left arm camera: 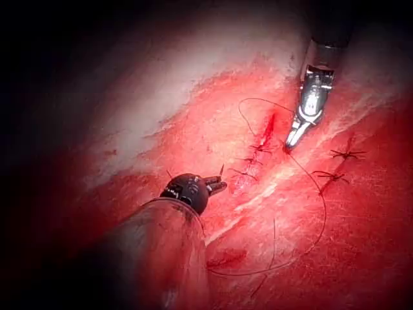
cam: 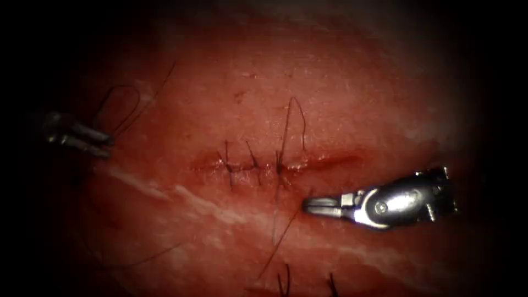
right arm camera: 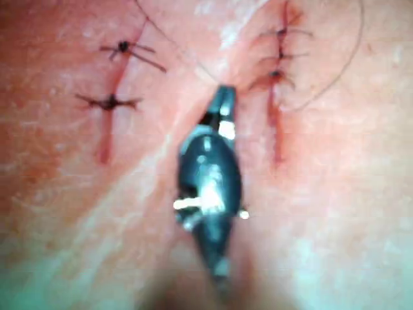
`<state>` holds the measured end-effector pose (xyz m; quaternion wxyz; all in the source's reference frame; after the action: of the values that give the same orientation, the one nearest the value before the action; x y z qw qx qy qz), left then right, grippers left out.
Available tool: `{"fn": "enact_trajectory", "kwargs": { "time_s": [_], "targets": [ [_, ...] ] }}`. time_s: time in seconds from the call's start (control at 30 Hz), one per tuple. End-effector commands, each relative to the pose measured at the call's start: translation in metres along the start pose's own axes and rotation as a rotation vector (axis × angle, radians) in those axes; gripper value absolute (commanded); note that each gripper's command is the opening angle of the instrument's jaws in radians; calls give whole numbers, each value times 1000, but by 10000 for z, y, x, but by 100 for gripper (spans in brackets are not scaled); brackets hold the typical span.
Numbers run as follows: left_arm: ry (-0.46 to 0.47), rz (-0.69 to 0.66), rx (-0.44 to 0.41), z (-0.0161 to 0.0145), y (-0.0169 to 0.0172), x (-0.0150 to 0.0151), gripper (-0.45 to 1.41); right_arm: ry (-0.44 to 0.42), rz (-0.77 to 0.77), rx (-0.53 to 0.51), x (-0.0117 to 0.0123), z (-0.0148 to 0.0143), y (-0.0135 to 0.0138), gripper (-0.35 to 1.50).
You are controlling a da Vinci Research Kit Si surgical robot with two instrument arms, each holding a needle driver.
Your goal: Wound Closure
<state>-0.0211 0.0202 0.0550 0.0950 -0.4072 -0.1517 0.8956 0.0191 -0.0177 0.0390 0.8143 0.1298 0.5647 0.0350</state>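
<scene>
The cut (cam: 308, 163) runs across the middle of the tissue (cam: 352, 88), with three dark stitches (cam: 254, 164) over its left half. Its right end lies unstitched. My right tool (cam: 308, 205) lies just below the cut, right of the last stitch, its jaws shut on the thread (cam: 278, 242), which slants down and left from its tip. A slack thread loop (cam: 297, 107) stands above the third stitch. My left tool (cam: 108, 146) is far to the left of the cut. A thin dark loop (cam: 119, 87) and a strand meet at its tip. I cannot make out the needle.
Two older cross-shaped stitches (left arm camera: 347, 154) lie on the tissue beyond the right tool, also visible as stitches (right arm camera: 111, 101) in the right wrist view. A pale fatty band (cam: 203, 204) crosses below the cut. Red fluid wets the unstitched end.
</scene>
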Motion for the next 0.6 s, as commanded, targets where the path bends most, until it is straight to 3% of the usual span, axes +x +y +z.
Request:
{"fn": "enact_trajectory", "kwargs": {
  "time_s": [0.03,0.33,0.5,0.57,0.6],
  "targets": [
    [1,0,-2,10,-1,-3,-45,-2,20,10,-2,3,-16,-35],
    [1,0,-2,10,-1,-4,-45,-2,15,45,32,0,-55,-35],
    [1,0,-2,10,-1,-4,-45,17,-43,-14,40,-6,-46,-35],
    [1,0,-2,10,-1,-4,-45,4,-40,-34,36,-8,-40,19],
    [1,0,-2,10,-1,-4,-45,-2,-40,-42,34,-9,-38,31]
  ]
}}
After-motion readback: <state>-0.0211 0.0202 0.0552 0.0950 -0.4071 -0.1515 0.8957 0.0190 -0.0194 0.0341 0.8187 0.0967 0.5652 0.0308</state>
